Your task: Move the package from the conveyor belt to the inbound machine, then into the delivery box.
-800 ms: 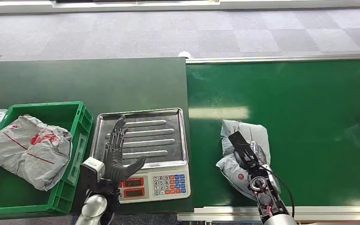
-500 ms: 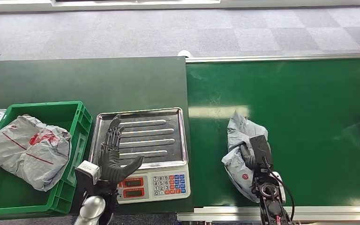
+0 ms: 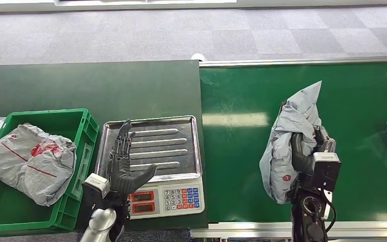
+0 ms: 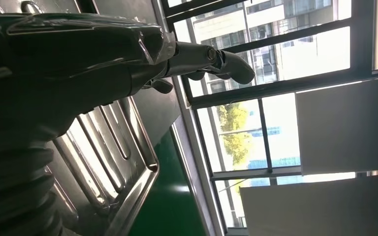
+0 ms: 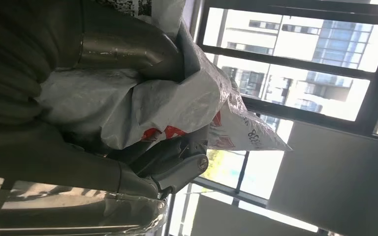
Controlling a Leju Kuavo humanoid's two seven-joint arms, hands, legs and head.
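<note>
Head view: the right hand [image 3: 302, 156] grips the grey package [image 3: 288, 146] at lower right of the frame, lifted over the green conveyor belt [image 3: 242, 91] — its upper corner pointing up. At lower left-centre the left hand [image 3: 123, 169] hovers above the scale's steel tray [image 3: 181, 141], fingers spread wide, holding nothing. The green delivery box [image 3: 88, 132] at far left holds another grey bag [image 3: 30, 159].

The package [image 3: 288, 146] is a crumpled grey plastic mailer with red print, held upright above the green conveyor belt [image 3: 242, 166], one corner pointing up. The steel-trayed scale [image 3: 171, 146] sits left of it, the green delivery box [image 3: 83, 151] beyond.
</note>
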